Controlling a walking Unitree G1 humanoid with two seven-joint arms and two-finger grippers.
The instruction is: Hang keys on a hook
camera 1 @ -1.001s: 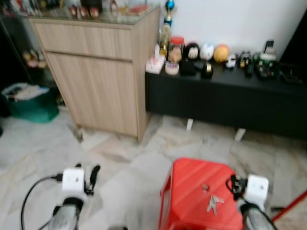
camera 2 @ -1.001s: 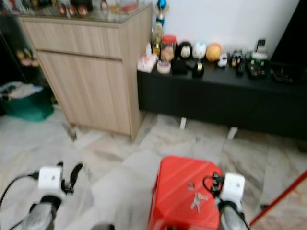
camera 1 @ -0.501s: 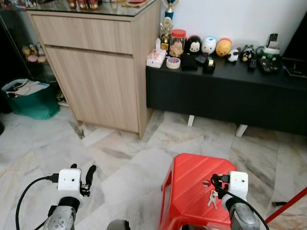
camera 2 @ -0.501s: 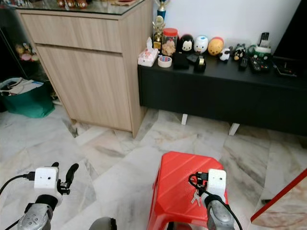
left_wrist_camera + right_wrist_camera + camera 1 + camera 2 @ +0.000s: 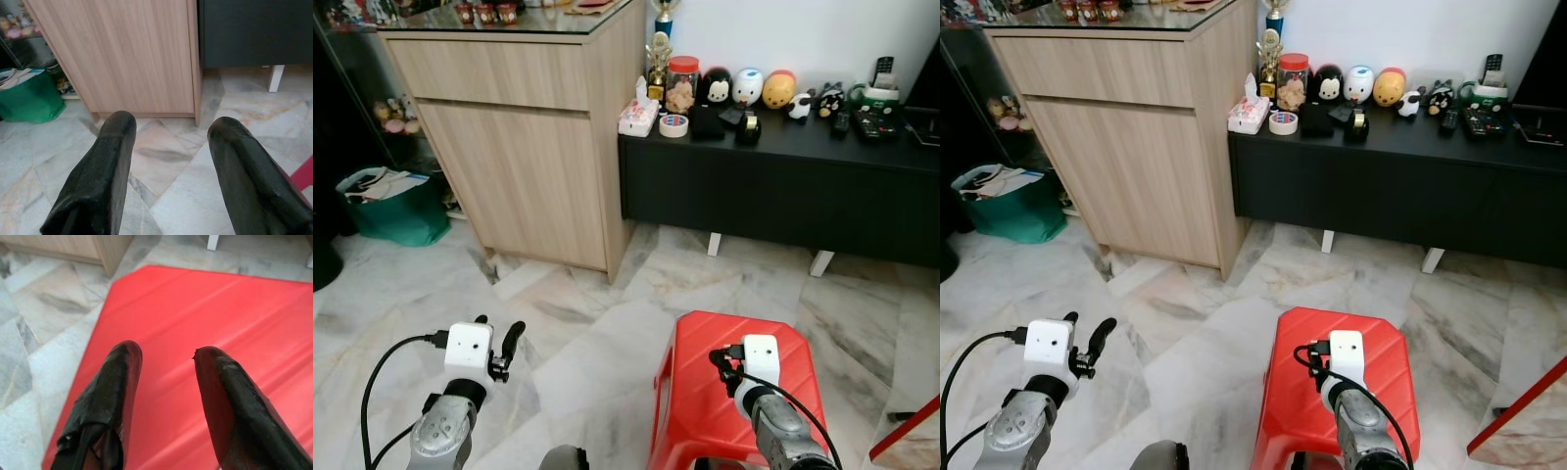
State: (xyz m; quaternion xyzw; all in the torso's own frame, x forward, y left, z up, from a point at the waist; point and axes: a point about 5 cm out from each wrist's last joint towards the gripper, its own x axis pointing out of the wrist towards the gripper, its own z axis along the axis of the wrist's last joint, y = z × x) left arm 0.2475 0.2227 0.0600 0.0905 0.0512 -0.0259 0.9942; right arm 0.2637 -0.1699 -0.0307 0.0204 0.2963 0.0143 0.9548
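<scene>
A red plastic stool point(image 5: 690, 392) stands on the marble floor right in front of me. My right gripper point(image 5: 722, 365) hangs low over its top, open. In the right wrist view the two black fingers point(image 5: 117, 382) frame bare red stool surface point(image 5: 220, 308), with nothing between them. My right wrist and its white camera block point(image 5: 761, 358) cover part of the stool top. My left gripper point(image 5: 499, 345) is held out over the floor to the left, open and empty; the left wrist view looks between its fingers point(image 5: 110, 161) toward the cabinet base.
A light wooden cabinet point(image 5: 529, 147) stands ahead on the left. Beside it a low black sideboard point(image 5: 783, 186) carries figurines and small items. A green bag point(image 5: 391, 206) sits at far left. A red bar point(image 5: 906, 436) crosses the bottom right corner.
The view has shifted and sharpened. My right gripper has moved left across the stool top, and the keys that lay by it are now covered by the arm. The left arm holds its pose.
</scene>
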